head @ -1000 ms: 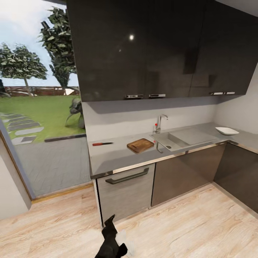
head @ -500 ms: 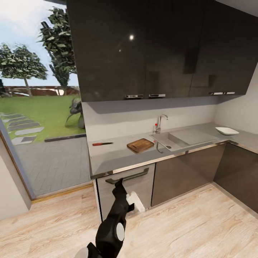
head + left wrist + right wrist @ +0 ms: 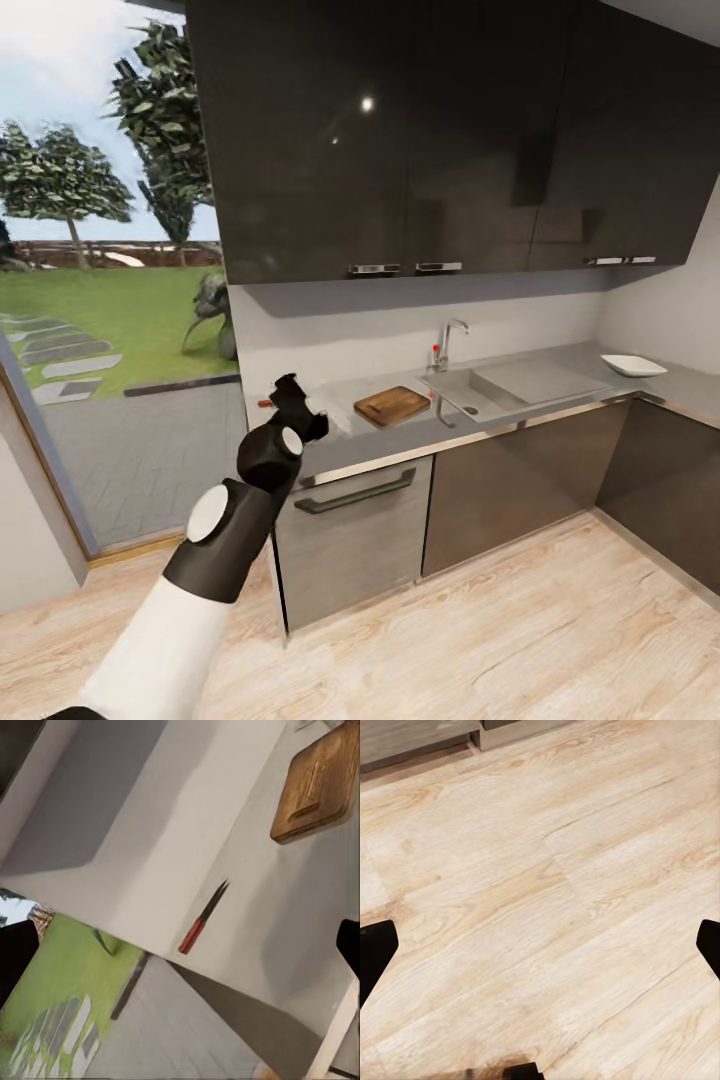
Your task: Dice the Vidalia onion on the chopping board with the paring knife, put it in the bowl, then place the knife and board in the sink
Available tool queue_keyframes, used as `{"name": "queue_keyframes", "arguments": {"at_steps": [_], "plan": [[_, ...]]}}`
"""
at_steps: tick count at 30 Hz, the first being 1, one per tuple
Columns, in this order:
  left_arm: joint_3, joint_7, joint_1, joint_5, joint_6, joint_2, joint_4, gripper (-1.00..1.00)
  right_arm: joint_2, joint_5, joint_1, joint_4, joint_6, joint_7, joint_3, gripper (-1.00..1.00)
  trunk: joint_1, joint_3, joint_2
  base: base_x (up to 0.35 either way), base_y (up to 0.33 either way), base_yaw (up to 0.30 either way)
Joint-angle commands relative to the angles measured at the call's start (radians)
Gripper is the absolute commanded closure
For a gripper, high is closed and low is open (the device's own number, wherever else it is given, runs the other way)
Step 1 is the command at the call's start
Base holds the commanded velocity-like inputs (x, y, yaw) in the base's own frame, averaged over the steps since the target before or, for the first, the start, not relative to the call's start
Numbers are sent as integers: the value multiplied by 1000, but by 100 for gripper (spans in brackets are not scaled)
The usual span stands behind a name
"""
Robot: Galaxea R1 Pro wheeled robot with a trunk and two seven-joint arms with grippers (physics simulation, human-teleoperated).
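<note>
Two arms belong to this robot, and the left one reaches up over the near edge of the counter [image 3: 330, 425], its tool [image 3: 293, 397] hanging above the knife [image 3: 202, 918]. That placing suits a pick-up: the wrist camera looks at a slant towards the red handle and dark blade, which lie flat on the grey top, well apart from the board [image 3: 392, 405]. The left tool's fingertips sit wide at the frame edges there, so it looks spread, though little of them shows. Further right, the board lies just beside the sink [image 3: 500, 388], handy for cutting. The onion should be in the basin; I cannot make it out. The bowl [image 3: 633, 365] waits at the far right. The right tool [image 3: 540, 949] points at the wooden floor [image 3: 555, 892], its tips likewise spread wide and empty. No readable writing or brand mark appears anywhere.
</note>
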Motion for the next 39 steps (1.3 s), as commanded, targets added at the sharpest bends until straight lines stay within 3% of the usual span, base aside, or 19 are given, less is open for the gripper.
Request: {"name": "queue_keyframes", "arguments": {"at_steps": [1,3,6,8,10,11,13,14,15,17,18,20,23,26,39], "plan": [[0,-21,-18,-10,13,0,4,-100,0,3,0,1,-3,-3,-1,-100,0,-1,-1,0,0,0],[2,-65,-64,-12,40,0,17,-100,0,3,0,1,-3,-3,-1,-100,0,-1,-1,0,0,0],[2,-116,-80,-17,48,1,19,-100,0,3,0,1,-2,-3,-1,-100,0,-1,-1,0,0,0],[2,-241,-90,-43,48,5,17,-100,0,3,0,1,-3,-3,-1,-100,0,-1,-1,0,0,0],[2,-323,-93,-69,43,7,11,-100,0,3,0,1,-3,-3,-1,-100,0,-1,-1,0,0,0],[2,-414,-95,-105,31,11,-1,-100,0,3,0,1,-3,-3,-1,-100,0,-1,-1,0,0,0],[2,-514,-96,-147,8,17,-13,-100,0,3,0,1,-3,-3,-1,-100,0,-1,-1,0,0,0],[2,-566,-96,-168,-8,20,-18,-100,0,3,0,1,-3,-3,-1,-100,0,-1,-1,0,0,0],[2,-669,-96,-210,-47,26,-26,-100,0,3,0,1,-3,-3,-2,-100,0,-1,-1,0,0,0],[2,-764,-97,-246,-92,29,-32,-100,0,3,0,1,-3,-3,-2,-100,0,-1,-1,0,0,0],[3,-849,-97,-272,-137,32,-39,-100,0,3,0,1,-3,-3,-2,-100,0,-1,-1,0,0,0],[5,-959,-97,-294,-196,35,-50,-100,0,3,0,1,-3,-4,-2,-100,0,-1,-1,0,0,0],[9,-1048,-97,-308,-243,37,-62,-100,0,3,0,1,-3,-3,-2,-100,0,-1,-1,0,0,0],[21,-1073,-97,-314,-262,37,-76,-100,0,3,0,1,-3,-4,-2,-100,0,-1,-1,0,0,0],[34,-1073,-97,-317,-276,38,-125,-100,0,3,0,1,-3,-4,-1,-100,0,-1,-1,0,0,0]]}}
